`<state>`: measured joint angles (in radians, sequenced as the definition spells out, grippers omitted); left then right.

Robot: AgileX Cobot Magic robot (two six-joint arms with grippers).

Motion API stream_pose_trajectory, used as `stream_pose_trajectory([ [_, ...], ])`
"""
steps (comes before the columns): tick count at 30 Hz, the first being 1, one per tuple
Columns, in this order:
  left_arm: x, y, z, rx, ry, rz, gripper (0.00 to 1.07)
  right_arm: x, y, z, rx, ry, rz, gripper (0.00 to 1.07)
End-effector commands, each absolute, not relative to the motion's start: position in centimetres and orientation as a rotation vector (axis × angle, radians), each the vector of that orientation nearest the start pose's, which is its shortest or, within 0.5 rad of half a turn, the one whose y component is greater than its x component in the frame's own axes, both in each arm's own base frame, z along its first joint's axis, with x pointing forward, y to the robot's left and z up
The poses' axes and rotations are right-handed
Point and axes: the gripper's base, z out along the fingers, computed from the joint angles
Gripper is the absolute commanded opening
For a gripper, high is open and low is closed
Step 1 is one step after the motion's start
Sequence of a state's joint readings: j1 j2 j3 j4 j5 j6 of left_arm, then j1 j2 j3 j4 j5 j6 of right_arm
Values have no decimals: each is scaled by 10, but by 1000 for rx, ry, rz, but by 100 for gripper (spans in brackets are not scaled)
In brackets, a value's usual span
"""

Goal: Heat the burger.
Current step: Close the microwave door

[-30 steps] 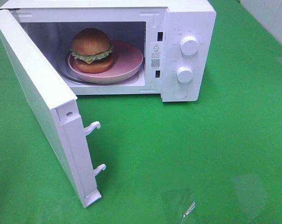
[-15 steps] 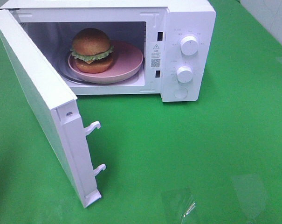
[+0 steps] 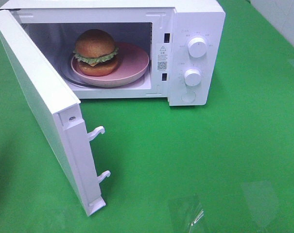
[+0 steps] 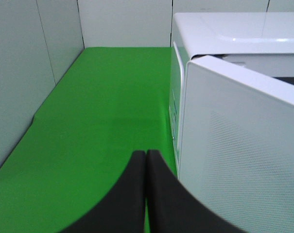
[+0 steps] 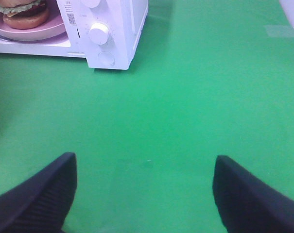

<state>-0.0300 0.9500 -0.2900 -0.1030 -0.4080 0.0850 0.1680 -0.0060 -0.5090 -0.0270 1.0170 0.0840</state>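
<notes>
The burger [image 3: 95, 52] with golden-brown buns and a green lettuce frill sits on a pink plate [image 3: 134, 65] inside the white microwave [image 3: 195, 19]. The microwave door [image 3: 44, 107] stands swung wide open toward the front left. In the right wrist view the burger [image 5: 20, 12] and the plate [image 5: 35, 31] show at a corner. My left gripper [image 4: 146, 158] is shut and empty, just outside the door's outer face [image 4: 234, 155]. My right gripper [image 5: 144, 179] is open above bare green cloth, well in front of the microwave. Neither gripper shows in the exterior view.
Two white knobs [image 3: 198, 47] and a round button [image 3: 188, 97] sit on the microwave's control panel. Two latch hooks [image 3: 97, 132] stick out of the door's edge. Green cloth [image 3: 210, 155] covers the table; grey walls [image 4: 20, 73] stand beside the left arm.
Nothing differs in the exterior view: burger, plate and door stay as they were.
</notes>
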Motion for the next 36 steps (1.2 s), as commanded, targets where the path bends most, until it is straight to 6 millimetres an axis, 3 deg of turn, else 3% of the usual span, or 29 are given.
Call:
stream_pose_trajectory([
  [1,190,-1,237,-9,1713,17,0,-8,-4,284,-66,1949,130,76],
  [9,218,-12,213,76,1660,-75,0,-8,-4,284,-66,1949,130,75],
  [11,229,-18,195,90,1660,-159,0,-8,-4,284,-66,1949,130,75],
  [18,240,-24,170,76,1701,-260,0,-8,-4,284,-66,1949,130,75],
  [29,266,-31,174,113,1698,-343,0,-8,-4,284,-66,1949,130,75],
  [36,280,-47,178,202,1749,-347,0,-8,-4,284,-66,1949,130,75],
])
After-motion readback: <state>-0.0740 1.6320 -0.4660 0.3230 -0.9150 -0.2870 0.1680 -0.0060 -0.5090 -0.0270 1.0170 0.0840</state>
